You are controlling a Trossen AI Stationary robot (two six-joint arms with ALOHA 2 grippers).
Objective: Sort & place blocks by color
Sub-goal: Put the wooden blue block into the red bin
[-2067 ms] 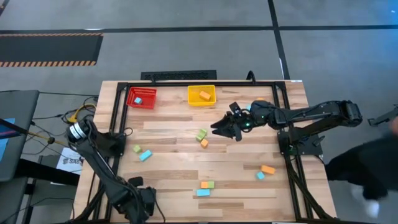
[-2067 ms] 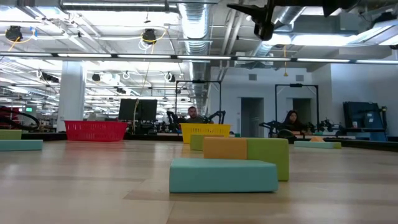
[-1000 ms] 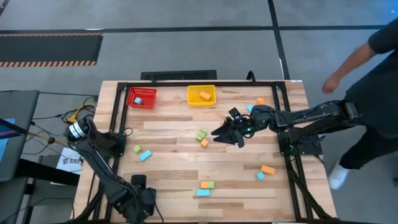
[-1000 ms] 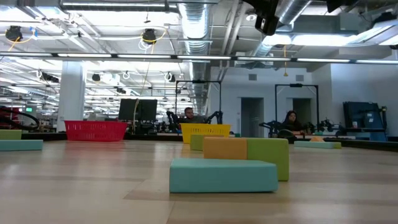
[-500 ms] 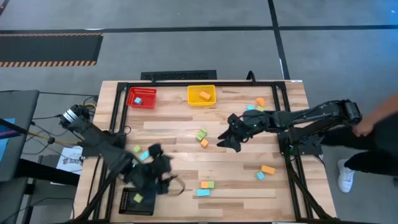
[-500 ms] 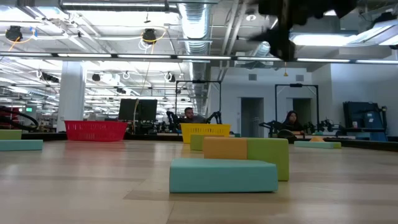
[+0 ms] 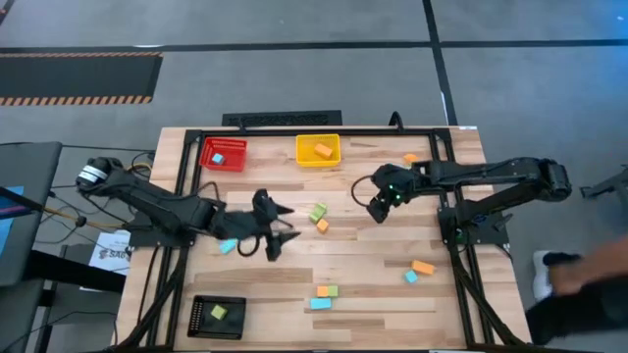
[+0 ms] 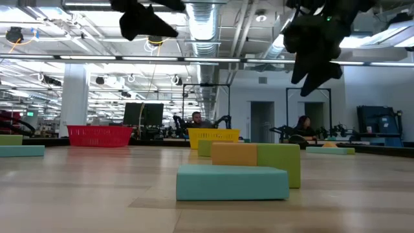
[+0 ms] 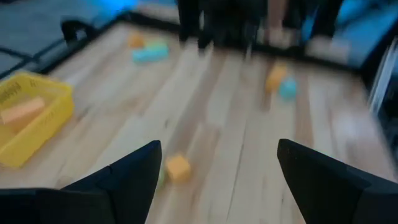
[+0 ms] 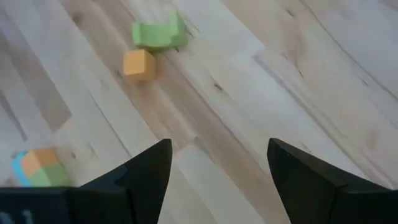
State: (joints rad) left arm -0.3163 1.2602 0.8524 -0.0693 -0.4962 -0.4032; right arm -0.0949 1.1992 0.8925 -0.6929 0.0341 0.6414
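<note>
Small orange, light blue and light green blocks lie scattered on the wooden table. A green block [image 7: 317,211] and an orange cube [image 7: 322,226] rest at the middle. My left gripper [image 7: 280,233] hovers open and empty just left of them; they also show in its wrist view [image 9: 178,168]. My right gripper [image 7: 376,209] hovers open and empty to their right, with the green block [image 10: 158,34] and orange cube [image 10: 138,64] ahead of it. Both grippers hang high above the table in the low view, the left [image 8: 145,19] and the right [image 8: 317,39].
A red bin [image 7: 224,154] with a blue block and a yellow bin [image 7: 318,150] with an orange block stand at the far edge. A black tray [image 7: 216,316] with a green block sits near left. More blocks lie near front [image 7: 321,304] and right [image 7: 423,267].
My left arm has swung up from the table's near left corner toward the middle, and its gripper now hovers left of the central blocks; the black tray it stood over has come into view. My right gripper has drifted a little toward the right edge and come lower.
</note>
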